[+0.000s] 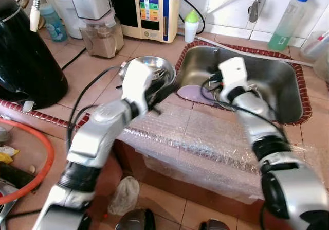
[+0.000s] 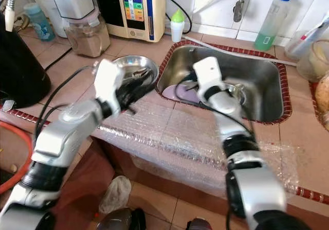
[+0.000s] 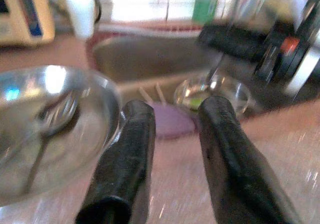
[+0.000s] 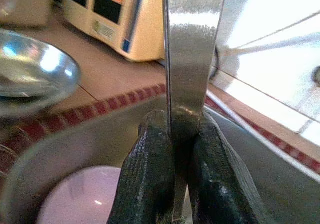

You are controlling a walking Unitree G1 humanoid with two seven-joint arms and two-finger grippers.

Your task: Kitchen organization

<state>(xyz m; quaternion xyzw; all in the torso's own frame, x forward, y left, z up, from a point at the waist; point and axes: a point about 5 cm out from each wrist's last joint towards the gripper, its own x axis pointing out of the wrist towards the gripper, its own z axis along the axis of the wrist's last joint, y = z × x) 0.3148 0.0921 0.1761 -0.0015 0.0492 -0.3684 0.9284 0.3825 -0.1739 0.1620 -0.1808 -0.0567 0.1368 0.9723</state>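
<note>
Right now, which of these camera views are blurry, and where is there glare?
Left wrist view: soft all over, the two black fingers and the shiny steel bowl smeared, glare on the bowl. Right wrist view: flat metal utensil handle sharp, background blurred, white tiles blown out. Eye views: arms slightly motion-blurred; the steel sink shows glints.

Two silver arms showing black elbow joints, white wrist housings, looping black cables; left gripper (image 3: 170, 159) and right gripper (image 4: 180, 179) wearing long black textured fingers (image 3: 122, 169).

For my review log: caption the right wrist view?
Right gripper pinching a flat metal utensil above the sink.
</note>
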